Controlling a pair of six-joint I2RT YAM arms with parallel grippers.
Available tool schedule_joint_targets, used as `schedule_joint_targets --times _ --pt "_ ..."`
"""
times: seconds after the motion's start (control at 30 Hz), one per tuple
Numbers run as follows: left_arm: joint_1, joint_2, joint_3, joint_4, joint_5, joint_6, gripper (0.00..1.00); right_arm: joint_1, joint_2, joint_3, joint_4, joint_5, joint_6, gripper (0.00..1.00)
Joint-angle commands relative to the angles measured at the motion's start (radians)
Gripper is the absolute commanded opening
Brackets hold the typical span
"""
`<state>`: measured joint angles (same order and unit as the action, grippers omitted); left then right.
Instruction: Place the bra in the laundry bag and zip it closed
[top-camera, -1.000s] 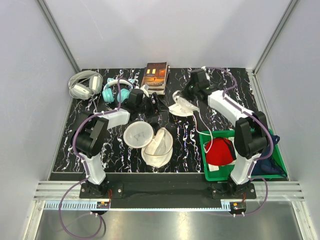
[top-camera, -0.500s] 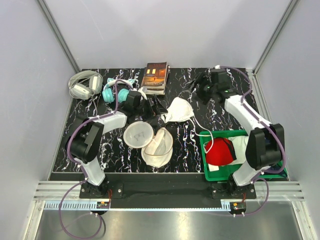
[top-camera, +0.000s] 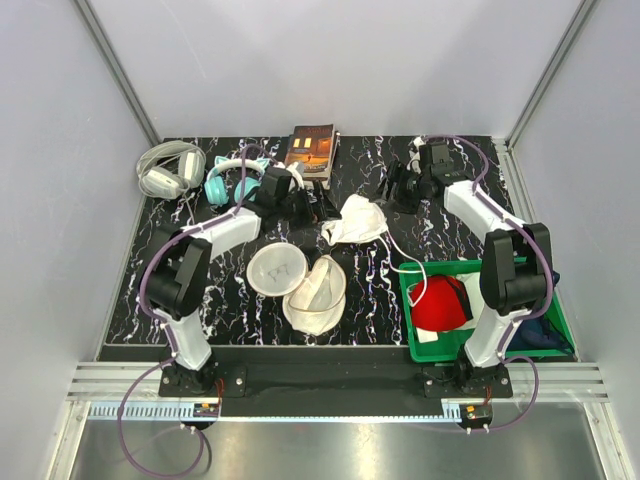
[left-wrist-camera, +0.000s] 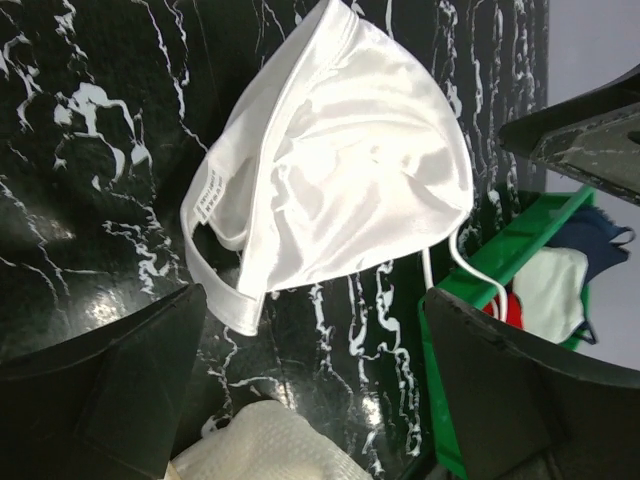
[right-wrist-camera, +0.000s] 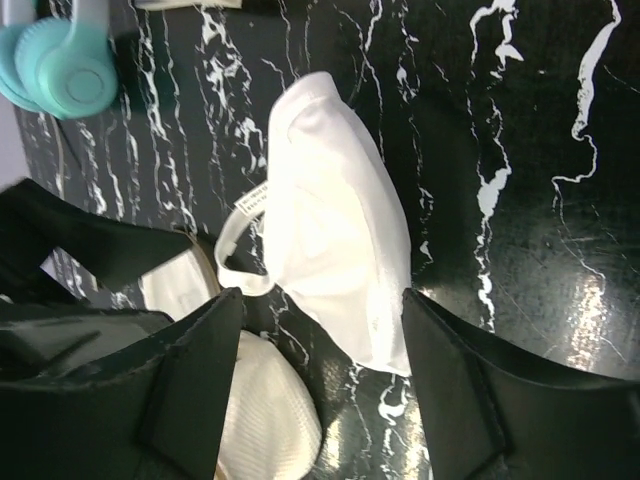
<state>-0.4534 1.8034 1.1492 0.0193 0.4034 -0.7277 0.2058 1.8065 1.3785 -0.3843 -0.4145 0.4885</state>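
The white bra lies folded on the black marbled table, its thin strap trailing toward the green bin; no gripper touches it. The laundry bag lies unzipped in front of it, its two cream mesh halves side by side. My left gripper is open just left of the bra. In the left wrist view the bra lies ahead of the empty left gripper, with the bag's edge below. My right gripper is open right of the bra and hovers above it, the gripper holding nothing.
A green bin at the front right holds a red cloth and a dark blue cloth. White-grey headphones, teal headphones and a book lie along the back edge.
The right gripper opened and released the bra, which dropped onto the table. The right arm drew back toward the far right. The left gripper stayed nearly in place.
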Motion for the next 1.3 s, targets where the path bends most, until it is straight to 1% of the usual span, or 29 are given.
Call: schedule_joint_targets --times 0.0,0.07,0.1,0.13,0.17,0.23,0.27,0.33,0.43,0.57,0.6,0.67,0.77,0.8,0.83,0.87,0.93,0.97,1.07,1.13,1.2,1.27 --pt "0.001 0.046 0.092 -0.077 -0.018 0.146 0.92 0.003 -0.001 -0.016 -0.002 -0.044 -0.076 0.68" --pt "-0.001 0.080 0.154 -0.126 -0.015 0.183 0.88 0.003 0.016 -0.024 -0.002 -0.063 -0.068 0.65" --pt "0.001 0.109 0.185 -0.136 -0.008 0.189 0.85 0.003 0.017 -0.035 -0.002 -0.075 -0.064 0.55" --pt "0.001 0.123 0.194 -0.139 -0.005 0.192 0.74 0.003 0.022 -0.041 0.001 -0.079 -0.061 0.52" --pt "0.001 0.146 0.202 -0.139 0.001 0.194 0.70 0.003 0.021 -0.054 0.001 -0.083 -0.056 0.50" --pt "0.001 0.160 0.216 -0.130 0.017 0.192 0.68 0.003 0.021 -0.067 0.005 -0.078 -0.051 0.49" --pt "-0.001 0.169 0.218 -0.124 0.026 0.191 0.61 0.003 0.024 -0.073 0.004 -0.089 -0.048 0.46" --pt "0.001 0.177 0.221 -0.119 0.026 0.188 0.58 0.003 0.024 -0.079 0.004 -0.095 -0.041 0.43" --pt "0.001 0.188 0.233 -0.130 0.009 0.204 0.52 0.003 0.024 -0.090 0.004 -0.093 -0.047 0.43" --pt "0.001 0.209 0.262 -0.153 -0.011 0.220 0.48 0.003 0.019 -0.102 0.001 -0.060 -0.054 0.43" --pt "0.001 0.215 0.267 -0.156 -0.009 0.223 0.45 0.003 0.014 -0.105 0.001 -0.056 -0.056 0.43" --pt "-0.001 0.229 0.285 -0.171 -0.008 0.231 0.43 0.003 0.017 -0.105 0.001 -0.061 -0.059 0.43" --pt "-0.001 0.237 0.290 -0.173 0.000 0.223 0.35 0.003 0.030 -0.107 -0.001 -0.061 -0.042 0.42" --pt "-0.001 0.237 0.288 -0.171 0.003 0.221 0.32 0.003 0.040 -0.107 0.001 -0.063 -0.031 0.40" --pt "-0.001 0.238 0.288 -0.171 0.005 0.217 0.31 0.004 0.045 -0.107 0.001 -0.061 -0.012 0.36" --pt "-0.002 0.237 0.285 -0.171 0.005 0.215 0.31 0.003 0.048 -0.108 -0.001 -0.058 -0.002 0.26" --pt "-0.001 0.235 0.279 -0.171 0.005 0.215 0.28 0.003 0.059 -0.111 0.007 -0.047 0.018 0.24" --pt "-0.001 0.232 0.277 -0.171 0.005 0.215 0.27 0.004 0.062 -0.114 0.013 -0.038 0.024 0.20" --pt "-0.004 0.232 0.265 -0.167 0.008 0.212 0.24 0.003 0.076 -0.130 0.056 -0.049 0.068 0.16" --pt "-0.008 0.229 0.256 -0.163 0.009 0.209 0.23 0.004 0.082 -0.154 0.099 -0.104 0.120 0.15" --pt "-0.013 0.228 0.253 -0.163 0.018 0.209 0.22 0.004 0.086 -0.177 0.151 -0.125 0.168 0.14" --pt "-0.013 0.226 0.250 -0.165 0.026 0.212 0.22 0.004 0.086 -0.180 0.168 -0.156 0.177 0.15"
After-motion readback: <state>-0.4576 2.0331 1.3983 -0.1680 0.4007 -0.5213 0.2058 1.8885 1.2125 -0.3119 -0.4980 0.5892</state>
